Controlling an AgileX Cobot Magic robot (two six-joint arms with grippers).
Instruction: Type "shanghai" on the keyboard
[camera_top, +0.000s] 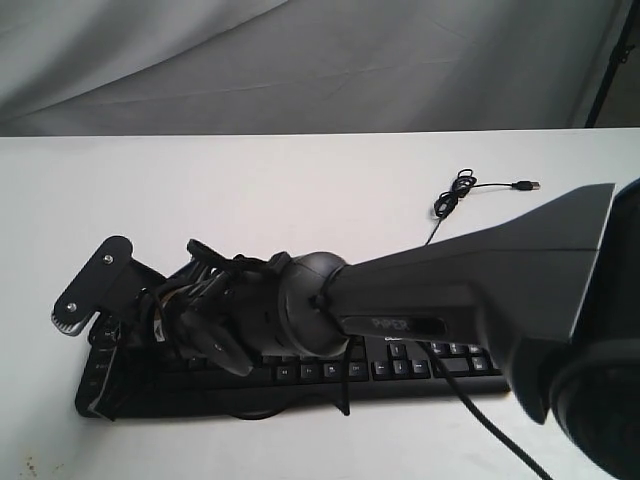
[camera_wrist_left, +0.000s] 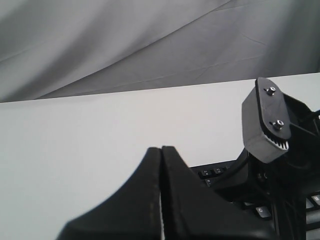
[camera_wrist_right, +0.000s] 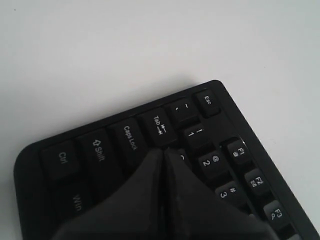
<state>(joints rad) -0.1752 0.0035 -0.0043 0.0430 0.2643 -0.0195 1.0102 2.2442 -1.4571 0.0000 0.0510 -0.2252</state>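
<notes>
Keyboard (camera_top: 400, 372) lies flat on white table (camera_top: 300, 190), toward the exterior view's bottom. Right gripper (camera_wrist_right: 165, 155) pinched closed, tips just by Tab key (camera_wrist_right: 159, 127); left gripper (camera_wrist_left: 161, 150) closed too, empty. Rigid light plastic, likely to skid: no grasp, poke keycap centres straight down.

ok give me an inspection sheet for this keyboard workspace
surface: white table, no spills seen
job's things: black keyboard at the near edge, its left half hidden under the right arm
clutter: nothing seen
grippers: right gripper shut, tips by the Tab key, contact cannot be told; left gripper shut, pointing at bare table beside the keyboard
cables: thin USB cable coiled behind the keyboard, plug lying loose; arm cable crosses the keyboard's front
surroundings: grey cloth backdrop
</notes>
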